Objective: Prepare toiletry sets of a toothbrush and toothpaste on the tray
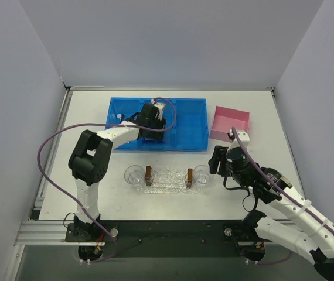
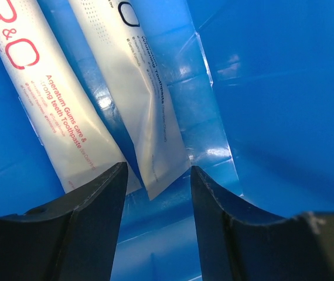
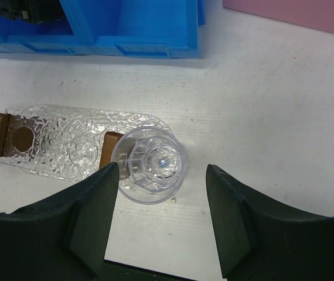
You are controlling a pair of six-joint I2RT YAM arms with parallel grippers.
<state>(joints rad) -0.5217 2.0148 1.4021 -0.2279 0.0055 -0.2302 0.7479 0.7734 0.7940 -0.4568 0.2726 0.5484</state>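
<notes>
The big white table (image 1: 255,117) is holding everything. A blue plastic bin with walls inside it (image 1: 190,126) is sitting at the far side of the table. The left arm is reaching into this bin near its middle. The right arm is bending low over the table on the right.

A small pink box (image 1: 231,123) is sitting just beside the right end of the bin.

The flat clear bumpy plastic tray with rounded ends (image 1: 167,178) is lying on the table, nearer than the bin and between the two arms.

Two silvery-white soft toothpaste tubes are lying side by side on the blue floor of the bin. One is showing pink-red letters (image 2: 67,129) and the other is showing dark letters (image 2: 146,117).

The left gripper (image 2: 158,193) is hanging right over the tubes with its black fingers spread apart. The flat end of the dark-letter tube is showing between the tips, and nothing is being pinched.

The right gripper (image 3: 162,193) is also spreading its fingers wide. A small clear round cup (image 3: 149,164) is sitting below them at the right end of the tray. Another clear cup (image 1: 134,174) is sitting at the left end.

Two little brown blocks (image 1: 148,174) (image 1: 189,175) are standing on the tray, one near each cup.
</notes>
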